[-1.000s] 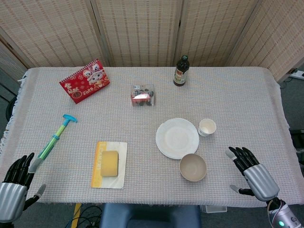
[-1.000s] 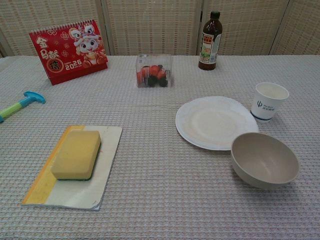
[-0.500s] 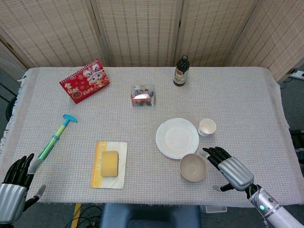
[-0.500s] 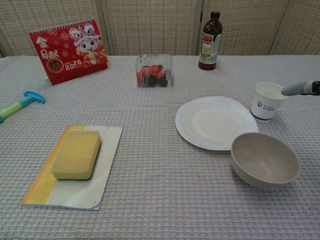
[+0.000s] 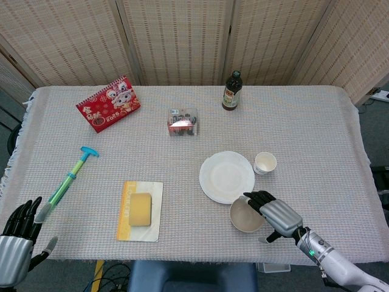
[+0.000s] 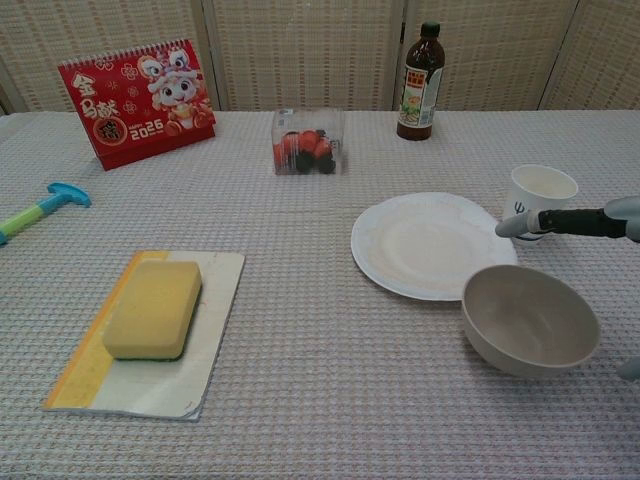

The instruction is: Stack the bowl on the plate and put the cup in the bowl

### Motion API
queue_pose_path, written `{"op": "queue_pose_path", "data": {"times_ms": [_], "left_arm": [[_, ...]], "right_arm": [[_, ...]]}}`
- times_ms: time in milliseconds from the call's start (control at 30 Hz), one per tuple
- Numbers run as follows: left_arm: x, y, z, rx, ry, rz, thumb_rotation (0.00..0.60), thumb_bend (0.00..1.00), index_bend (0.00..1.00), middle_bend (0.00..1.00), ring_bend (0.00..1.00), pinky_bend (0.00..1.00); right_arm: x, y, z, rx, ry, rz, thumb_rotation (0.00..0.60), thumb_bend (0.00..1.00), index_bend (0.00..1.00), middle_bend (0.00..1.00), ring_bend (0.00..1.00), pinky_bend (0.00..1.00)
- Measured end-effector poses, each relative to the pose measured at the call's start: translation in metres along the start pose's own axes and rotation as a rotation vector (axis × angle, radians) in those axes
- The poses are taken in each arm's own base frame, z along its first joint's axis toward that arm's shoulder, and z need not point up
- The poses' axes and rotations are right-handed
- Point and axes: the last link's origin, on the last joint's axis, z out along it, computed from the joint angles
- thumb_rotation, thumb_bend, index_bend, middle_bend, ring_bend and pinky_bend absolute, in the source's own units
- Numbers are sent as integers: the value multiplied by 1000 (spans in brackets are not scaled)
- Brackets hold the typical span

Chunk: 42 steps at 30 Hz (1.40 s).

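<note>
Bowl (image 5: 246,214) first, and from the head view we see it sitting upright on the tablecloth (image 5: 316,128), its far rim just touching or barely overlapping the near edge of the plate (image 5: 227,176), with the cup (image 5: 265,163) standing just beside the plate's right edge. Our right hand (image 5: 275,216) is right there at the bowl's right side, fingers spread and reaching over the rim, thumb hanging below, nothing gripped yet as far as we can tell. To do this well, we reckon we want the fingers over the rim and the thumb under the outer wall before any lift, then a low, level carry to the plate's middle, since the bowl is smooth and could tip or skid. Our left hand (image 5: 17,240) waits at the near left corner, fingers apart, holding nothing. Over to the chest view now: the bowl (image 6: 529,319) lies at the near right, empty, the plate (image 6: 433,244) just behind it, the cup (image 6: 541,200) further back on the right. One fingertip of the right hand (image 6: 568,221) pokes in from the right edge, above the bowl's far rim and in front of the cup; whether it touches anything we cannot tell from here. The left hand does not show in this view.
</note>
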Motion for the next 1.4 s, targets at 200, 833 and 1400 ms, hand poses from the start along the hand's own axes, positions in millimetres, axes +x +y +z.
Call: {"op": "queue_pose_path", "data": {"times_ms": [200,833,1400], "left_arm": [[1,-1,-1,1,3,-2,600,314,0,0,0,156],[3,-2,-1,8,7,-3,600,314,0,0,0,157],[3,-3,-1,11,4,-4,600,314,0,0,0,156]], "right_arm": [[-4,2,8,-3,-7,22,600,63,0,0,0,0],[-13,4,26,3,-24,57,600,62,0,0,0,0],[-20,8,38,-3,-47,69,600,77,0,0,0,0]]}}
